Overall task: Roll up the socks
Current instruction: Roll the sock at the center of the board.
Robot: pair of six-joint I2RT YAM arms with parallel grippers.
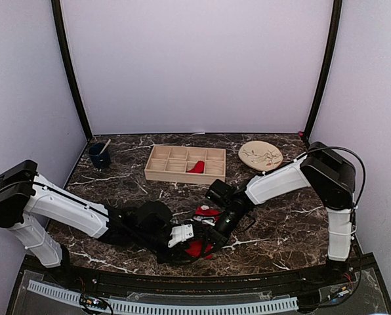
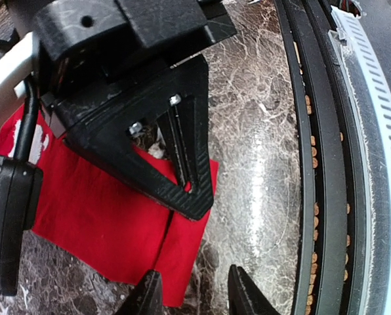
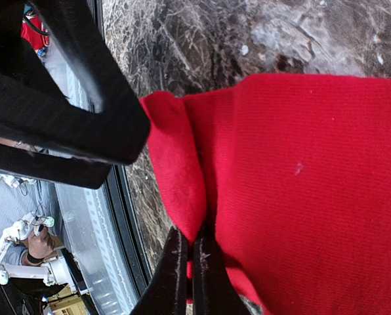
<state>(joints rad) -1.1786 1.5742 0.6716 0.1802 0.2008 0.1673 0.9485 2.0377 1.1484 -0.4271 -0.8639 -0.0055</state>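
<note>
A red sock [image 1: 197, 249] lies flat on the marble table near its front edge, between both grippers. A small white patch shows on the red fabric at its far end [image 1: 207, 211]. My right gripper [image 3: 193, 272] is shut on a pinched fold of this sock [image 3: 300, 170]. In the left wrist view the sock [image 2: 103, 216] lies under the right gripper's black body. My left gripper [image 2: 195, 298] is open at the sock's near corner, one finger [image 2: 146, 298] over the fabric edge, the other over bare table. A second red sock [image 1: 197, 167] rests in the wooden tray [image 1: 157, 173].
A dark blue cup with a spoon [image 1: 100, 156] stands at the back left. A round pale plate [image 1: 260, 155] lies at the back right. The table's front rail and white slotted strip [image 2: 359, 164] run close beside the left gripper.
</note>
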